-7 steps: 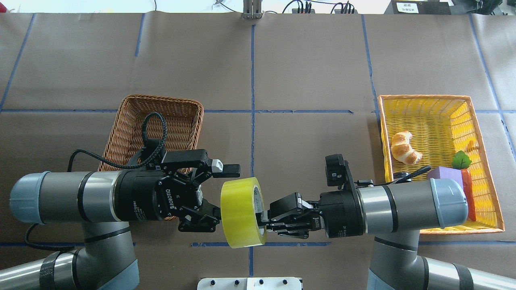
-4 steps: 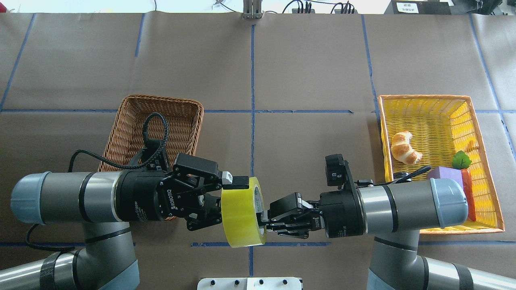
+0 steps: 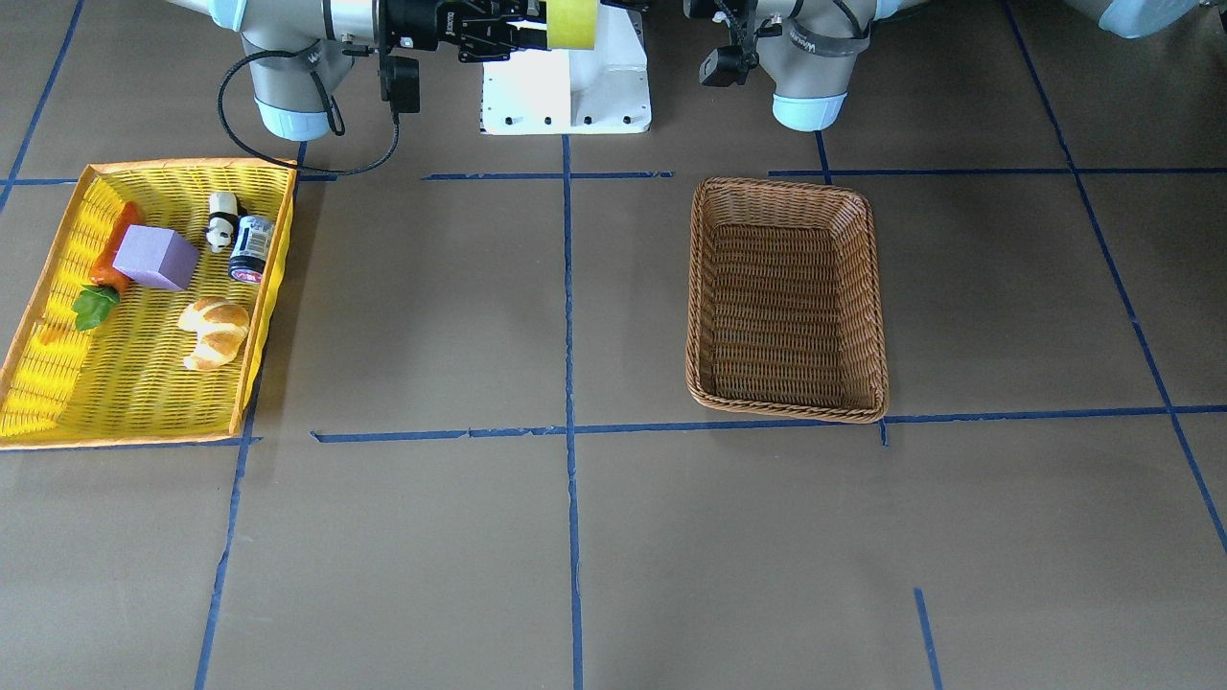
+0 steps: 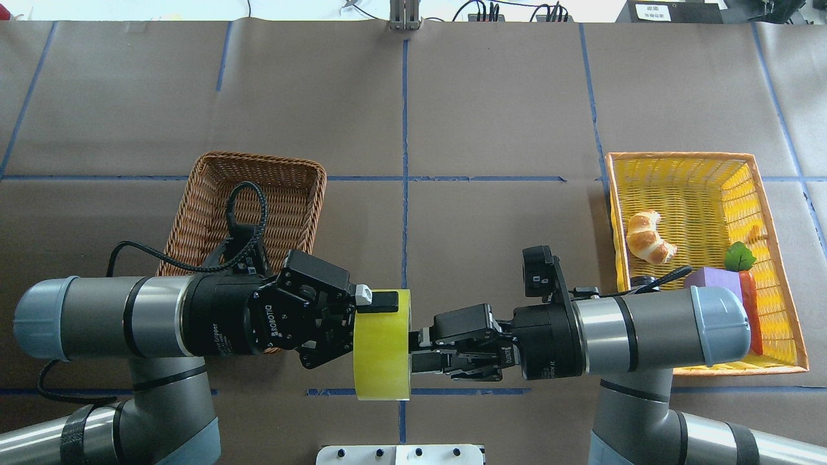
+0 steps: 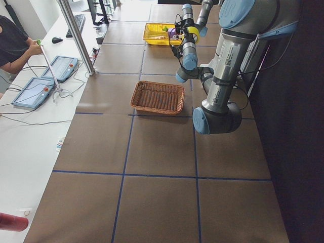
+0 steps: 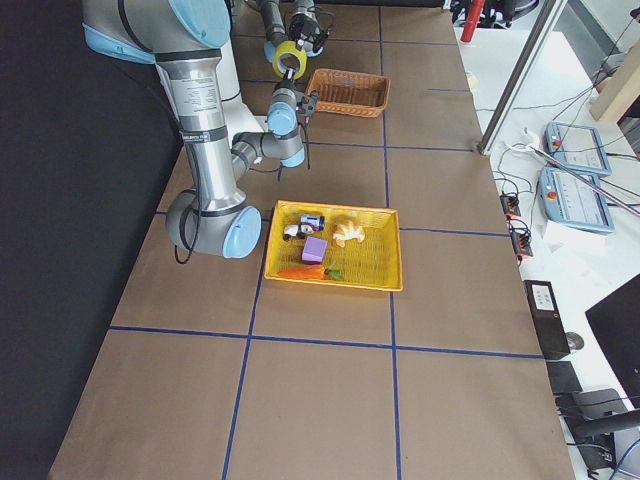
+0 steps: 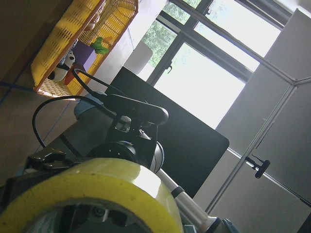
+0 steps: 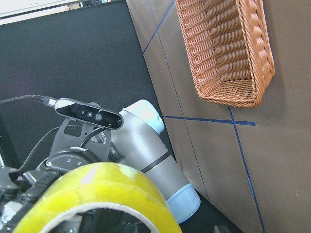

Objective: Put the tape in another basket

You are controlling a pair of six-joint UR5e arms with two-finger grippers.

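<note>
Overhead: the left gripper [image 4: 365, 326] is clenched on the tape [image 4: 382, 361]. One finger lies on the roll's outer face, and the roll hangs on edge between the two grippers. The right gripper [image 4: 423, 350] has its fingers parted at the roll's far side.

Front-facing: the yellow basket [image 3: 192, 163], well apart from the wicker basket, holds a croissant [image 3: 215, 331], purple block [image 3: 155, 257], carrot [image 3: 125, 218], panda figure [image 3: 222, 218] and small can [image 3: 251, 249].

Table [image 3: 431, 316] w/ basket [image 3: 786, 297], yellow basket [image 3: 115, 383]
</note>
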